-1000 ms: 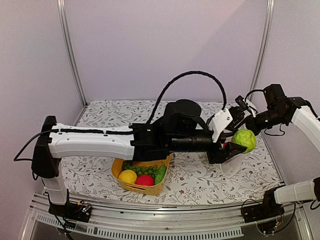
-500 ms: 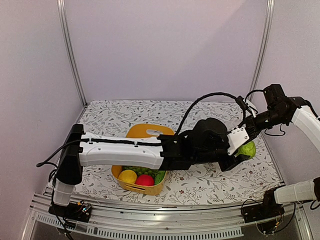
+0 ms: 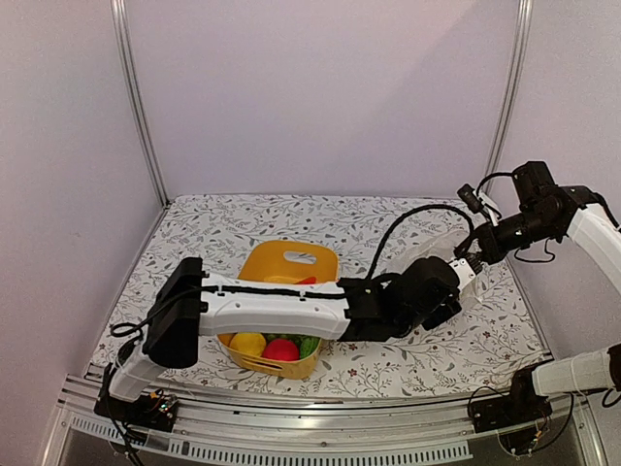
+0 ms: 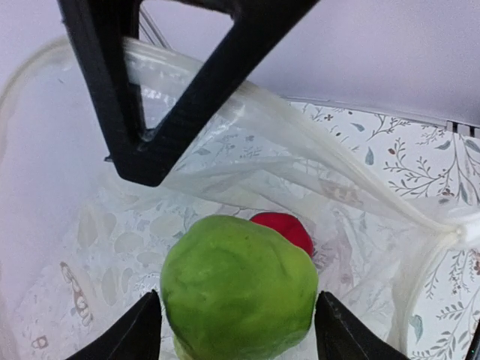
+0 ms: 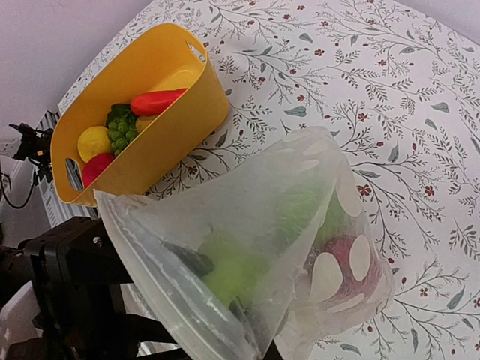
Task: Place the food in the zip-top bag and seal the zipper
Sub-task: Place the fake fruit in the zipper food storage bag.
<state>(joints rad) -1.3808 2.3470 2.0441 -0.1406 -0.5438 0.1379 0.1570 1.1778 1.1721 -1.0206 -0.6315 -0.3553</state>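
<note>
My left gripper (image 4: pixel 240 330) is opening around a green round fruit (image 4: pixel 240 289) and letting it go inside the open zip-top bag (image 4: pixel 360 187). A red fruit (image 4: pixel 289 227) lies deeper in the bag. In the top view the left gripper (image 3: pixel 454 296) reaches into the bag (image 3: pixel 432 250) at the right of the table. My right gripper (image 3: pixel 473 249) is shut on the bag's mouth edge with the zipper (image 4: pixel 375 187) and holds it up. In the right wrist view the bag (image 5: pixel 300 195) shows the green fruit (image 5: pixel 232 266) and red fruit (image 5: pixel 341 259) through the plastic.
The yellow basket (image 5: pixel 161 139) stands left of the bag, holding a red chili (image 5: pixel 157 101), green grapes (image 5: pixel 118 124), a yellow fruit (image 5: pixel 94 141) and a red fruit (image 5: pixel 91 169). In the top view the left arm (image 3: pixel 272 309) stretches over the basket (image 3: pixel 281 267).
My left arm has lowered and pushed forward, carrying the green fruit down into the bag's mouth. The fruit no longer shows in the top view. The right gripper has stayed in place.
</note>
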